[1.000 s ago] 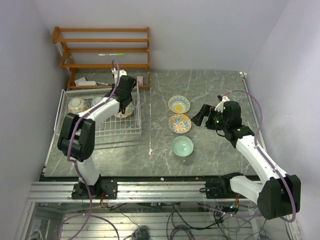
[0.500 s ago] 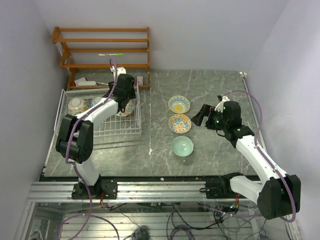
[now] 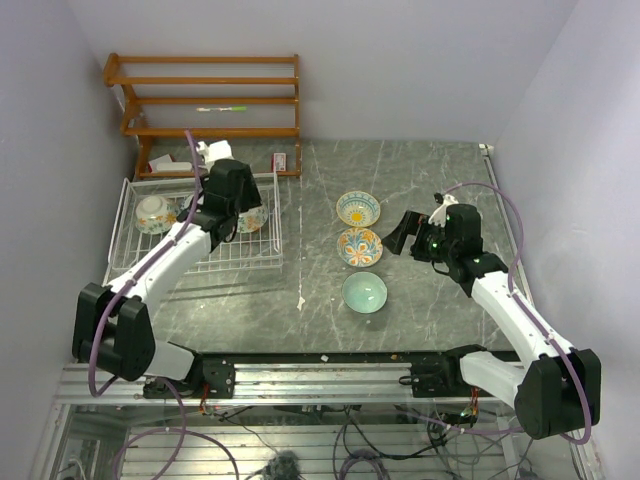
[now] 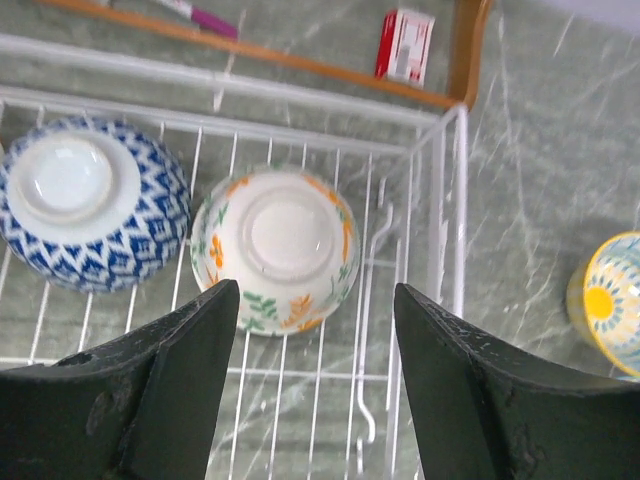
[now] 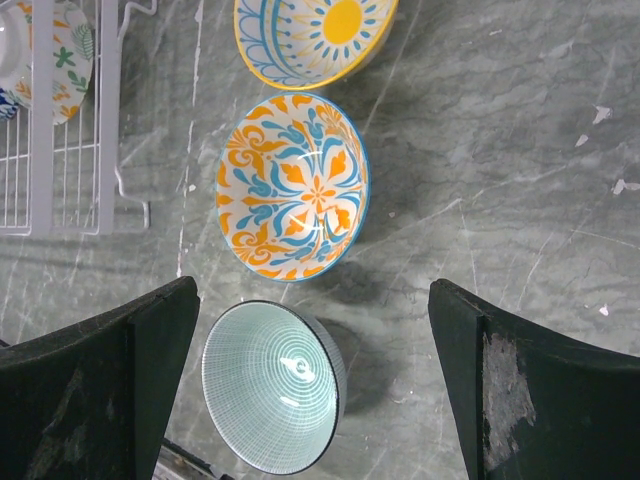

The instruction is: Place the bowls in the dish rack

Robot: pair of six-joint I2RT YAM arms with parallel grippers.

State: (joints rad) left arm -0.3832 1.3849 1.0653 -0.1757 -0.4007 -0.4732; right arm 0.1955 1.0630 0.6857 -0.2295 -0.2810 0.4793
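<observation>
Two bowls lie upside down in the white wire dish rack (image 4: 440, 200): a blue-patterned one (image 4: 90, 215) and an orange-and-green floral one (image 4: 275, 245). My left gripper (image 4: 315, 300) hangs open just above the floral bowl, touching nothing. From above, the rack (image 3: 275, 240) also holds a bowl at its left end (image 3: 152, 210). Three bowls stand upright on the table in a row: yellow-and-blue (image 5: 315, 35), orange-and-blue (image 5: 293, 187) and pale teal (image 5: 270, 385). My right gripper (image 5: 312, 300) is open and empty, above and to the right of them (image 3: 400, 232).
A brown wooden shelf unit (image 3: 205, 100) stands behind the rack against the back wall. A small red-and-white box (image 4: 405, 45) and a pink pen (image 4: 195, 15) lie at its foot. A small white scrap (image 3: 301, 301) lies on the grey marble tabletop.
My left gripper has opened and let go of the floral bowl, which now rests in the rack. The left arm has drawn back to the left. The right arm has barely moved.
</observation>
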